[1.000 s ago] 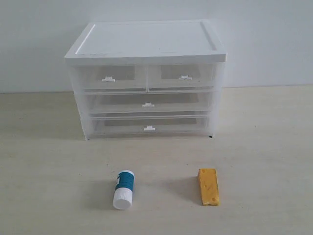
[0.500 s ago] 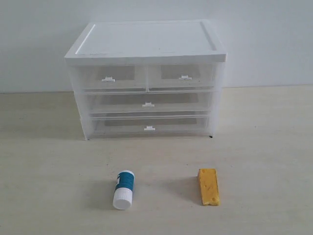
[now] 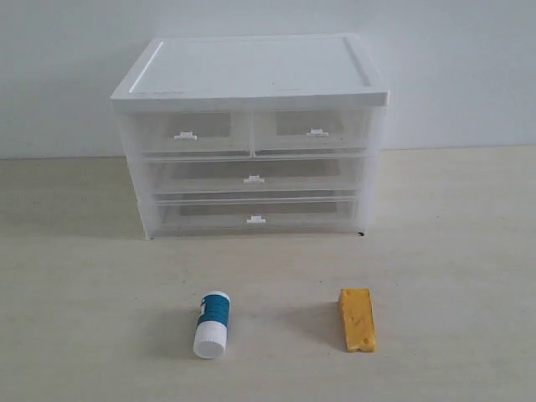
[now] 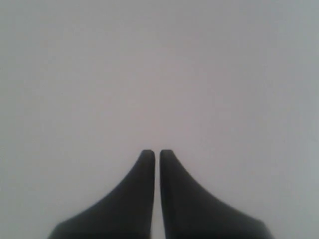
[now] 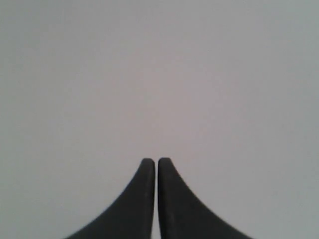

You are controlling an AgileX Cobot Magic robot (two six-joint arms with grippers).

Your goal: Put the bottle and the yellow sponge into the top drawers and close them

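Observation:
The white bottle with its teal label lies on its side on the table, cap toward the camera. To its right lies the yellow sponge, a wedge-shaped block. Behind them stands the drawer unit; its two top drawers, left and right, are both pushed in. Neither arm shows in the exterior view. My left gripper and my right gripper each appear only in their own wrist view, shut on nothing, before a plain blank surface.
Two full-width drawers sit closed below the top pair. The light wooden table stretches around the unit, and a pale wall stands behind it.

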